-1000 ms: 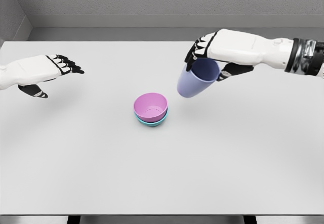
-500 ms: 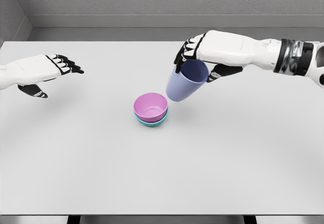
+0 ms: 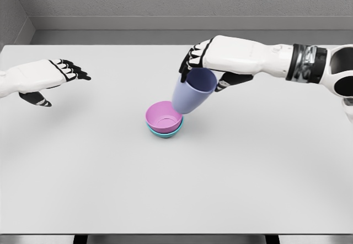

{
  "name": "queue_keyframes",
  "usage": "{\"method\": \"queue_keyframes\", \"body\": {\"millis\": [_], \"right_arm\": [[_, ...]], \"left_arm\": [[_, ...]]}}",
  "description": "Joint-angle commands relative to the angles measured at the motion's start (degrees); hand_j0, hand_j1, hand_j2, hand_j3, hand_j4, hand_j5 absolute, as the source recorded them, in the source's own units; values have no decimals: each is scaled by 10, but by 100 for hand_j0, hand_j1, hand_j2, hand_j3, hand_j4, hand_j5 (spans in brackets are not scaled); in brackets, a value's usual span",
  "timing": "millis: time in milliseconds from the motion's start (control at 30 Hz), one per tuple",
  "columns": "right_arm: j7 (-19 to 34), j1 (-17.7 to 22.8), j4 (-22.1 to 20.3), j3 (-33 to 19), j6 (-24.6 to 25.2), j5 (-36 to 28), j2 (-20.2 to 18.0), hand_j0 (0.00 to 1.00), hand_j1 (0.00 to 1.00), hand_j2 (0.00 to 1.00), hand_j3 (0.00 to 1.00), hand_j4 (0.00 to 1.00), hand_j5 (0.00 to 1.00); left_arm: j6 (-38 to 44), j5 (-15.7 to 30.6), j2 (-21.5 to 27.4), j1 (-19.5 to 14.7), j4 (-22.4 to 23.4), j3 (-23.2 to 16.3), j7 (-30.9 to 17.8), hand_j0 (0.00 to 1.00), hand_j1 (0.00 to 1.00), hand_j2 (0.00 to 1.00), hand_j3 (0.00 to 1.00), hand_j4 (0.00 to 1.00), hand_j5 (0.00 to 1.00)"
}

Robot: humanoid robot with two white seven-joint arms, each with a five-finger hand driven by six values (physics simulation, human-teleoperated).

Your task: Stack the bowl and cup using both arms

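Note:
A pink bowl (image 3: 162,117) is nested in a teal bowl (image 3: 167,133) at the middle of the white table (image 3: 176,189). My right hand (image 3: 205,68) is shut on a lavender cup (image 3: 192,91), gripping its rim from above. The cup hangs tilted, its mouth facing up and to the right, its base just above the pink bowl's right rim. My left hand (image 3: 52,79) hovers over the table's left side with its fingers spread, holding nothing.
The table's far edge meets a grey wall (image 3: 176,1). Its front edge runs along the bottom of the view.
The right hand has carried the lavender cup leftward and slightly down, from right of the bowls to just over the pink bowl's right rim. The left hand has not moved.

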Motion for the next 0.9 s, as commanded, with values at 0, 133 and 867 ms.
{"method": "queue_keyframes", "body": {"millis": [0,133,867], "right_arm": [[0,0,0,0,2,-1,4,57,57,57,57,57,57],[0,-4,0,1,2,-1,7,57,57,57,57,57,57],[0,-11,27,13,2,34,66,58,58,58,58,58,58]], "left_arm": [[1,3,1,0,0,0,0,100,100,100,100,100,100],[1,3,1,0,0,0,0,100,100,100,100,100,100],[1,3,1,0,0,0,0,100,100,100,100,100,100]]}}
